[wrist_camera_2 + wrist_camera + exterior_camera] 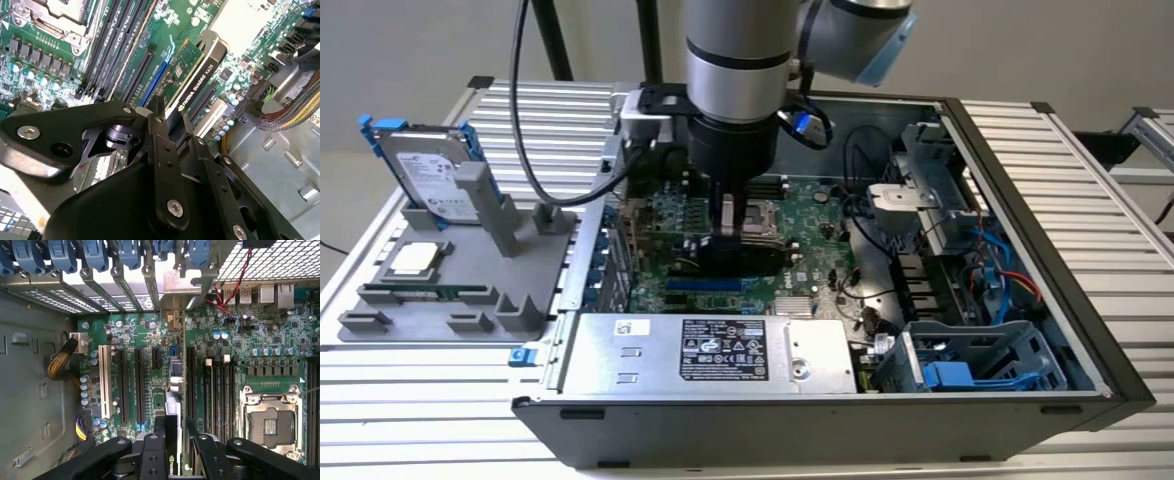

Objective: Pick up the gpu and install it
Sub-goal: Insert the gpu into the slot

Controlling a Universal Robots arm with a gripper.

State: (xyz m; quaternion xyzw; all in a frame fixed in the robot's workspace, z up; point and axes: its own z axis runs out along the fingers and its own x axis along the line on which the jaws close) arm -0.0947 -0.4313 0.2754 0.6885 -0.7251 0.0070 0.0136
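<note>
The gpu (194,74), a green board with a black cooler, stands on edge between my gripper's (171,119) two black fingers, which are shut on it. In the exterior view the gripper (740,240) holds the gpu (744,258) low over the motherboard (821,250), inside the open computer case. In the first wrist view the gpu (173,412) is seen edge-on in the gripper (175,440), in line with the expansion slots (140,385). In the second wrist view its lower edge runs along a blue slot (152,82). I cannot tell whether it is seated.
A grey fixture (400,320) at the exterior view's left carries a silver hard drive with blue rails (434,170), a processor (414,258) and a memory stick (427,293). In the case are the power supply (707,350), drive cage (974,360), cables (1001,280) and the processor socket (270,425).
</note>
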